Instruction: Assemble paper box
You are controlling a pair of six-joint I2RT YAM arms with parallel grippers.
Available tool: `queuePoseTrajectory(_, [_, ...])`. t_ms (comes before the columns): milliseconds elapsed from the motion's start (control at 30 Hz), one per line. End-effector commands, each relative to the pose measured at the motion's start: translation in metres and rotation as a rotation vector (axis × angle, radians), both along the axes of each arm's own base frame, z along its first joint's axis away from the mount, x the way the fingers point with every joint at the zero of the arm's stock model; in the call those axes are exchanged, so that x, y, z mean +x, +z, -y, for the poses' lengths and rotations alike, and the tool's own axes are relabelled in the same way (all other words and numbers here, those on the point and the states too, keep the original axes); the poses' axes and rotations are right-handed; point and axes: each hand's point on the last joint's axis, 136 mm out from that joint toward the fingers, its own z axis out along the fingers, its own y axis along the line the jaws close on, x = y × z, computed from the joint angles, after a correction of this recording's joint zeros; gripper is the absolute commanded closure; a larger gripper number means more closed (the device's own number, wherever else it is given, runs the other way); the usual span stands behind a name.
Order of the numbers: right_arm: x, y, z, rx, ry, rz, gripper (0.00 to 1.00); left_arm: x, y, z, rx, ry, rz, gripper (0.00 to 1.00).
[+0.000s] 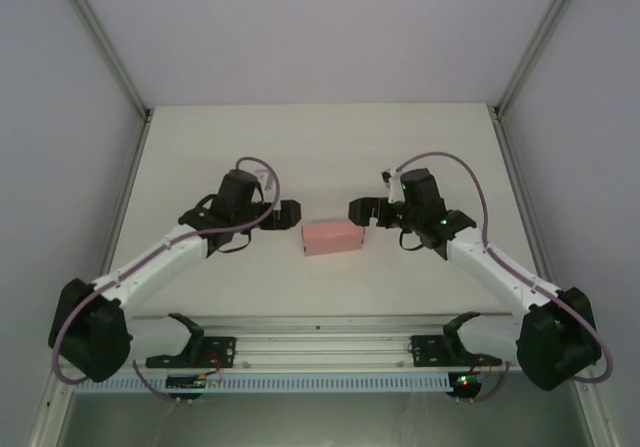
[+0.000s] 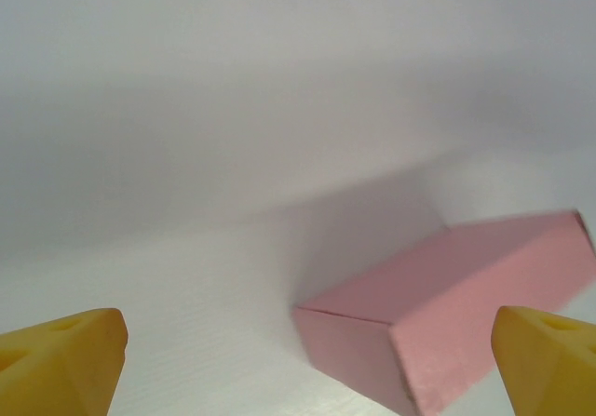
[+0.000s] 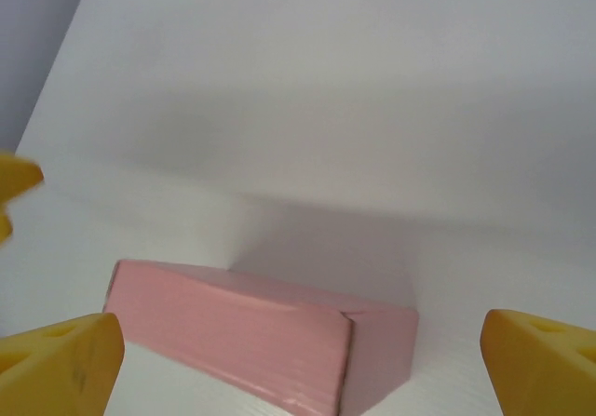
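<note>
Paper box observed as a closed, small pink rectangular box lying flat on the white table, about mid-table and between the two arms. Its long axis ran left to right in the top view. The left gripper sat just beside the box's left end and the right gripper just beside its right end, both pointing inward toward each other. Whether either touched the card could not be settled from above. In the left wrist view the yellow fingertips stood wide apart at the bottom corners of the frame. The box lay ahead and toward the right-hand finger, one short end face turned to the camera, and nothing was clamped between the jaws. In the right wrist view the yellow pads were likewise spread wide. The box lay in the gap ahead of them, apart from both pads, its short end face at the right showing a flap seam. Both sets of jaws were recorded as open and holding nothing. The box cast a soft shadow on the table behind it in both wrist views.
</note>
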Motion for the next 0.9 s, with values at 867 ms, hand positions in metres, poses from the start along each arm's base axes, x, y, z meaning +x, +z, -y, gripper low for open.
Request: queuePoseTrajectory(867, [-0.035, -0.089, -0.081, -0.815, 1.352, 0.186, 0.28, -0.014, 0.007, -0.128, 0.186, 0.381, 0.043, 0.0])
